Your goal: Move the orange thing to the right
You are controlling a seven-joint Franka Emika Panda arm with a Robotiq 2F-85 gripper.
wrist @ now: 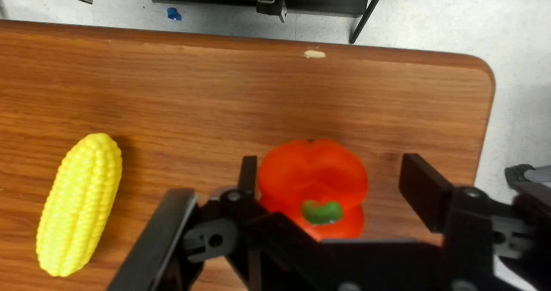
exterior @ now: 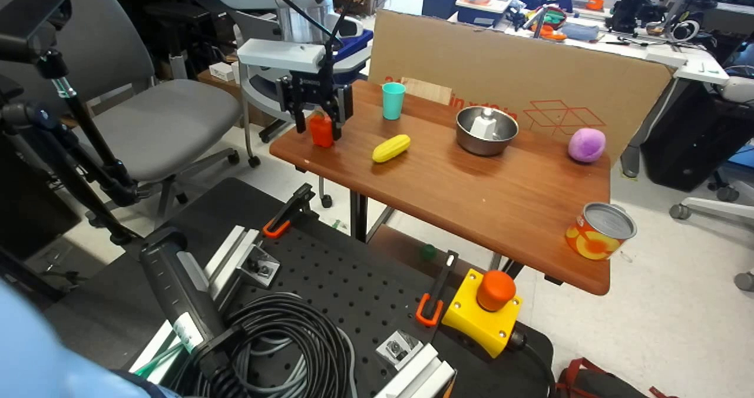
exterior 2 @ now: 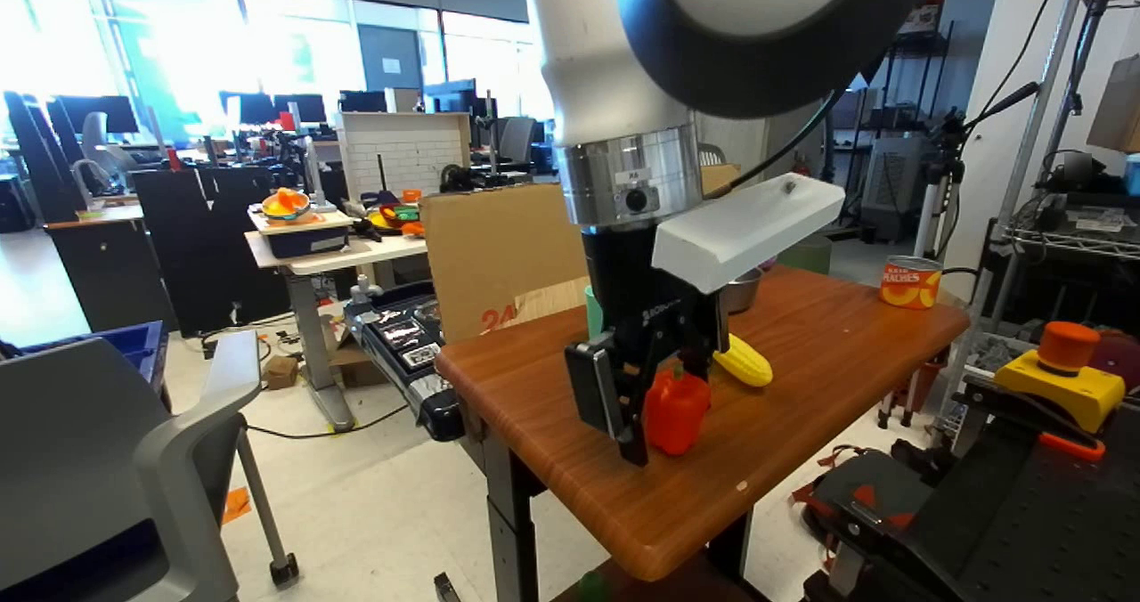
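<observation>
So, the biggest thing is the brown tabletop point(exterior: 471, 192), which carries the small things. A big card point(exterior: 500, 62) stands along one long side, like a wall, maybe so they don't roll off. The arm point(exterior 2: 583, 77) points down at one end, I think because grabbing from above is easy there. Its tool point(exterior: 318, 126) is spread wide and not squeezing anything. The bowl point(exterior: 488, 147) sits well apart from it, and so does the can point(exterior: 599, 233), by a corner. The can has orange on it too, but the tool isn't by it, so I don't think it's the one to move. The corn point(wrist: 79, 205) lies near the tool and could get bumped by a low slide, so a little lift would be safer. The cup point(exterior: 393, 101) is near the card, and the ball point(exterior: 587, 145) is at the end away from the arm. Then comes the pepper point(wrist: 314, 179), the orange thing. It stands on the tabletop between the tool's fingers point(wrist: 247, 174), so I guess a squeeze is next. In the wrist view, one finger is just beside it, maybe touching, and the other has a gap. Smallest is the green stem point(wrist: 322, 212), on top because the pepper stands upright.
</observation>
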